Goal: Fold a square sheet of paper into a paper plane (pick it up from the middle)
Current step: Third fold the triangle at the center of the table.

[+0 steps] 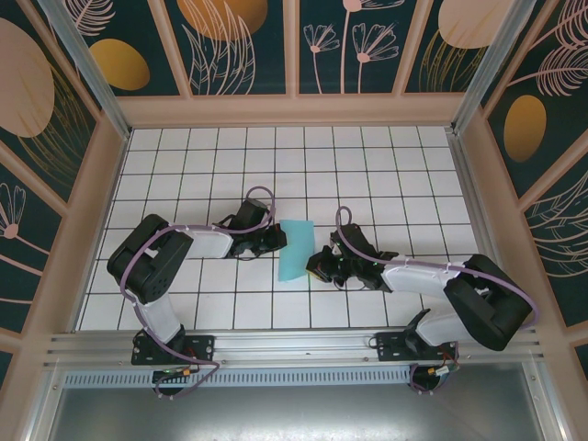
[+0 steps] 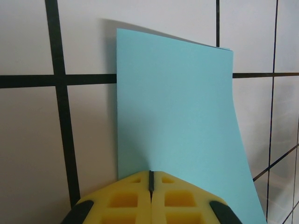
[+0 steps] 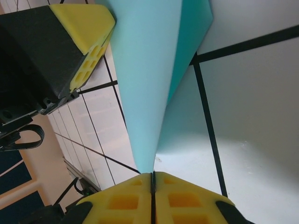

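Top view: the sheet of paper (image 1: 296,250) is mid-table, held between left gripper (image 1: 276,241) and right gripper (image 1: 319,265). Left wrist: yellow fingers (image 2: 126,198) clamped on its near edge. Right wrist: fingers (image 3: 182,198) pinched on the doubled-over paper too. Looks like the first half fold, so next up is probably laying it flat and creasing

paper (image 1: 296,250) between left fingers (image 2: 121,201) and right fingers (image 3: 187,201), perhaps off table (image 1: 367,165)
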Controlling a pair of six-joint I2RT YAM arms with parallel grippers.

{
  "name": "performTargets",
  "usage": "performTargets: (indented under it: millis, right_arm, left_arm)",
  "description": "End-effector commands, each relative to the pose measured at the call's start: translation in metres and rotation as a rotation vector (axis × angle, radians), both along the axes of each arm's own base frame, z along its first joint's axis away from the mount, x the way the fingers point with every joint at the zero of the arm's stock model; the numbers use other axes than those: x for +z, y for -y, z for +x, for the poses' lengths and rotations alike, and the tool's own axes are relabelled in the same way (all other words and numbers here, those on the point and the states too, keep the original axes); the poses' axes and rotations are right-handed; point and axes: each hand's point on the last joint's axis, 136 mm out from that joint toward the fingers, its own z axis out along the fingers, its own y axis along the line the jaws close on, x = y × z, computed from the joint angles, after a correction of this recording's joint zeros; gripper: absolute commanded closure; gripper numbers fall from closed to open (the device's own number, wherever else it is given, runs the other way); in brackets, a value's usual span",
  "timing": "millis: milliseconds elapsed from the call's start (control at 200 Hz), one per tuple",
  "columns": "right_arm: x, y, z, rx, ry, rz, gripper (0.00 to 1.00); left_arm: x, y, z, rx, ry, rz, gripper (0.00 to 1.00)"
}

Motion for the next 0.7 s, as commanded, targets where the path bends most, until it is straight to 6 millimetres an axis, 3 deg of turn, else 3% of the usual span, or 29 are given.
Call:
performTargets:
  millis: [0,370,535,631,696]
  right_arm:
    - [0.005,-0.003,0.008,-0.017,0.008,0.001,0.95]
    - [0.004,-0.029,0.036,0.007,0.049,0.004,0.97]
    - [-0.005,-0.034,0.048,0.0,0.054,-0.021,0.98]
    - [-0.008,-0.035,0.052,-0.001,0.057,-0.032,0.98]
    - [-0.011,-0.035,0.053,0.002,0.055,-0.041,0.98]
  left_arm:
    - [-0.037,-0.021,-0.02,0.023,-0.098,0.102,0.93]
    - [-0.037,-0.022,-0.024,0.02,-0.1,0.093,0.93]
    - [-0.003,-0.008,-0.01,-0.024,-0.018,0.046,0.92]
    - [0.025,0.002,0.003,-0.06,0.065,0.021,0.85]
    - [0.033,0.005,0.009,-0.07,0.093,0.02,0.82]
